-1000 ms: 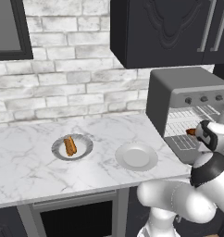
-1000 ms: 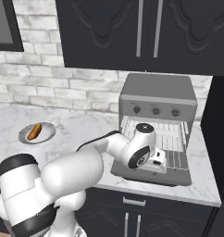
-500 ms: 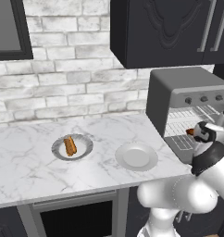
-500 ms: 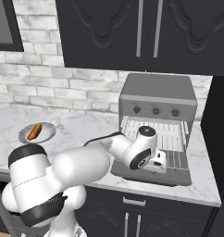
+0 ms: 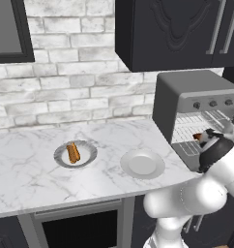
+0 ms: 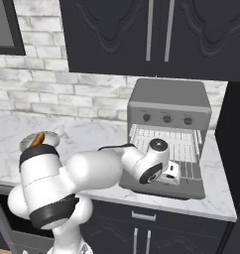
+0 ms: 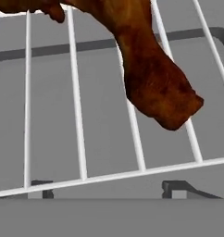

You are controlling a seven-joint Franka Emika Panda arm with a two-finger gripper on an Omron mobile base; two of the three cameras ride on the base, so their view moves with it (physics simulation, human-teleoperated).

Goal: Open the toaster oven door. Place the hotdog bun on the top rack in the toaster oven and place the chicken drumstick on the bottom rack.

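The toaster oven [image 6: 169,101] stands at the counter's right end with the toaster oven door [image 6: 164,187] folded down flat. The chicken drumstick [image 7: 153,74] lies on a wire rack [image 7: 77,115], which looks like the lower one; it also shows as the reddish drumstick [image 5: 198,137] at the oven's mouth. My gripper [image 7: 111,190] hovers just short of it, open, its tips wide apart with nothing between them. From the right, the gripper [image 6: 172,171] is over the open door. The hotdog bun [image 5: 73,152] rests on a grey plate [image 5: 87,149] far to the left.
An empty white plate [image 5: 155,167] sits on the marble counter [image 5: 32,169] between the bun's plate and the oven. Black cabinets [image 6: 156,34] hang above the oven. The counter's edge runs just right of the oven.
The arm's elbow and lower links have swung a little. The hand stays at the oven's mouth, and the drumstick lies where it was on the rack.
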